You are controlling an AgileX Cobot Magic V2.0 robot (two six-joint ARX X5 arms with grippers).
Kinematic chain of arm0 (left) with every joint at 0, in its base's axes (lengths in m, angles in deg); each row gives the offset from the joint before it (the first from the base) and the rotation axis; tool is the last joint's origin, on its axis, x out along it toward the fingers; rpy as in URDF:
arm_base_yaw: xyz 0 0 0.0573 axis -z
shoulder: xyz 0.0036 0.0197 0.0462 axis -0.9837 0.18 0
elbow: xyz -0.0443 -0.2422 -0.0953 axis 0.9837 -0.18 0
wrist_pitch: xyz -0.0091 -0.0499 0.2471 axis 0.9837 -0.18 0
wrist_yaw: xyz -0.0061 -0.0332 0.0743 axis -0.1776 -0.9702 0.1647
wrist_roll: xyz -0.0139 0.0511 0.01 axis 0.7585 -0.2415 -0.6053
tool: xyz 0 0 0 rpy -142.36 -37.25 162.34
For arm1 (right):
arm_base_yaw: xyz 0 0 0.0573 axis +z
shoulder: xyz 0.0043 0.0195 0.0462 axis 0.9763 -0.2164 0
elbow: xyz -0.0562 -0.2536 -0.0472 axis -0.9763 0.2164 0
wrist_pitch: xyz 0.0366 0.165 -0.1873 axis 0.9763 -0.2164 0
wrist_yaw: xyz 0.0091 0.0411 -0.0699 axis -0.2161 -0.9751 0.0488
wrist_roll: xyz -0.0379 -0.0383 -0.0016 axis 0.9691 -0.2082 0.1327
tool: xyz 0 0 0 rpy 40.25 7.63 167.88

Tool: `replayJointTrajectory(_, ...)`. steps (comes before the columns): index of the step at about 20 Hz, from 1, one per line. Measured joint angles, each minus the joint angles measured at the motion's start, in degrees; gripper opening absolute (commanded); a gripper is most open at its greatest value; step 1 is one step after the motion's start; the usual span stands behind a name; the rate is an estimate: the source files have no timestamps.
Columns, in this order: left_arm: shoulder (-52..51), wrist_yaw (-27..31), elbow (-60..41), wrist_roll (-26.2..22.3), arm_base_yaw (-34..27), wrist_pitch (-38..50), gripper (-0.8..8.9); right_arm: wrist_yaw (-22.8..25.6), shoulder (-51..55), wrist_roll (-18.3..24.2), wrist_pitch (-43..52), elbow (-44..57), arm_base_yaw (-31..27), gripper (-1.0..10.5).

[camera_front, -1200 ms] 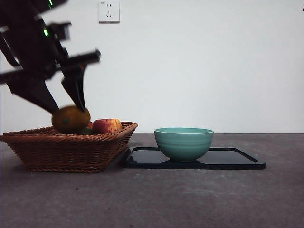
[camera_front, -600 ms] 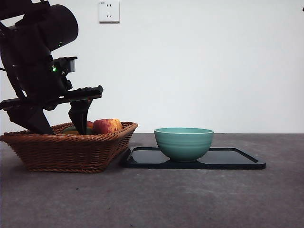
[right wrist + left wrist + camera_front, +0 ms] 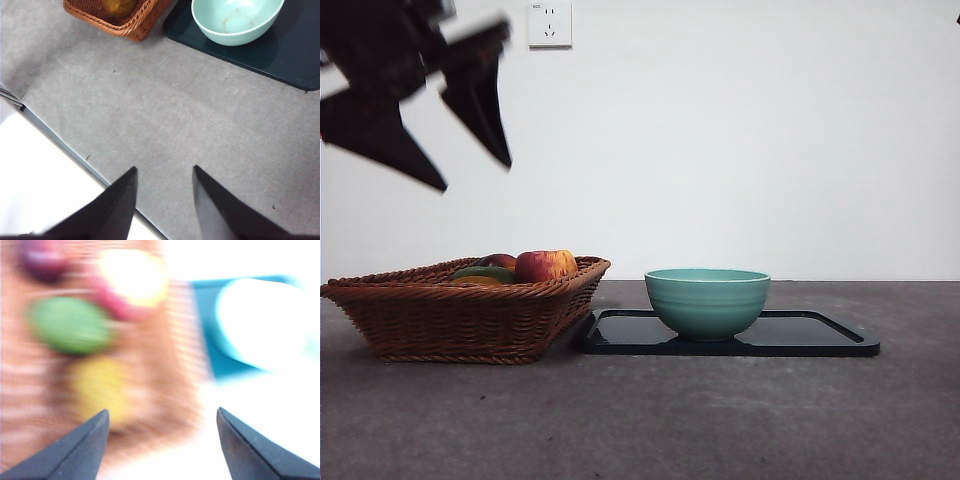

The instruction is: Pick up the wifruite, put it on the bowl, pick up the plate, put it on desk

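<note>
The desk [image 3: 650, 420] lies bare in the foreground, dark grey and matte. On it, on the left side of the front view, stands a brown wicker basket [image 3: 460, 320] with several fruits inside: a red and yellow apple [image 3: 544, 265], a green fruit [image 3: 485, 272] and, in the blurred left wrist view, a yellow fruit [image 3: 99, 385]. Just beside the basket is a black tray [image 3: 820, 335], and on the tray stands the mint-green bowl [image 3: 707, 300], which is empty in the right wrist view.

Above the basket, high in the front view, hangs the left gripper [image 3: 470, 165], blurred. Its jaws are spread wide apart and nothing is between them. The right gripper [image 3: 162, 200] waits over the bare desk, well apart from the basket; its jaws are also released and hold nothing.

I judge that the first step is in hand and not yet done: no fruit is in the bowl and no fruit is grasped. All fruits lie in the basket. The next move calls for the left gripper to descend over one fruit, with a jaw on each side of it, and to close firmly, because round fruit may slip.
</note>
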Motion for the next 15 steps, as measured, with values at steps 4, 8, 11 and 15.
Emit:
replayJointTrajectory(4, -9.75, -19.71, 0.0, -4.07, 0.72, -9.51, 3.43, 0.0, 0.0, 0.0, 0.0, 0.0, 0.0, 1.8)
replayJointTrajectory(8, -14.91, -25.27, 0.0, -7.28, 1.44, -14.25, 3.43, 0.0, 0.0, 0.0, 0.0, 0.0, 0.0, 1.8)
replayJointTrajectory(11, -15.74, -25.29, 0.0, -8.15, 1.42, -14.51, 3.43, 0.0, 0.0, 0.0, 0.0, 0.0, 0.0, 1.8)
replayJointTrajectory(15, -15.74, -25.29, 0.0, -8.2, 1.42, -14.53, 3.43, 0.0, 0.0, -0.13, 0.0, 0.0, 0.0, 1.8)
